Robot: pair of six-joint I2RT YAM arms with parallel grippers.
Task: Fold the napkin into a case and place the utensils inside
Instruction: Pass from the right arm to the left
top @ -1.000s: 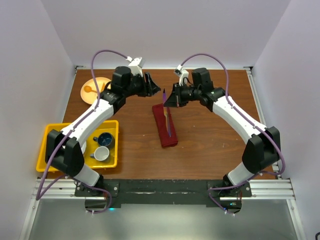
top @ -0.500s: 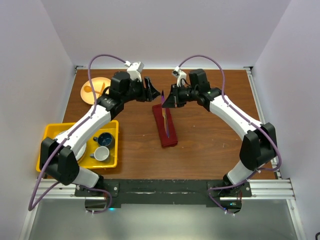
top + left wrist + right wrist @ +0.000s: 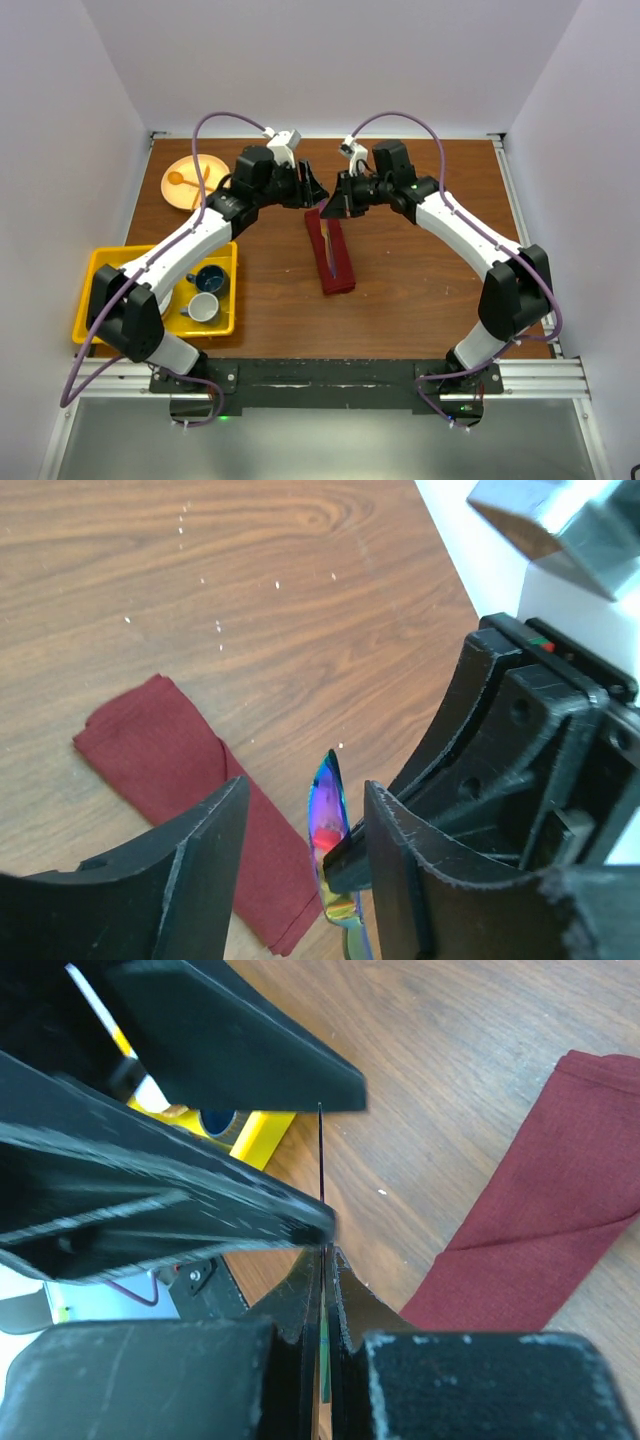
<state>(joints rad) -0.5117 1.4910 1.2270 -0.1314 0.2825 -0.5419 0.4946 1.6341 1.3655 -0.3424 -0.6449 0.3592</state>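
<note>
The maroon napkin (image 3: 330,255), folded into a narrow case, lies flat in the middle of the table; it also shows as the napkin (image 3: 190,780) and the napkin (image 3: 545,1225). Just above its far end my right gripper (image 3: 332,203) is shut on an iridescent purple utensil, a knife (image 3: 328,825), held on edge in the air. That gripper (image 3: 322,1256) pinches the thin blade (image 3: 321,1160). My left gripper (image 3: 314,190) meets it from the left and is open. Its fingers (image 3: 205,850) stand on either side of the blade with a gap.
A yellow bin (image 3: 98,300) at the left front holds a white cup (image 3: 203,307) and a dark blue cup (image 3: 210,277). An orange plate (image 3: 192,178) with orange cutlery sits at the far left. White walls close in the table on three sides.
My left gripper has swung right, up to the right gripper, and its fingers now straddle the knife blade. The right gripper shifted slightly left, still holding the knife. The case has not moved.
</note>
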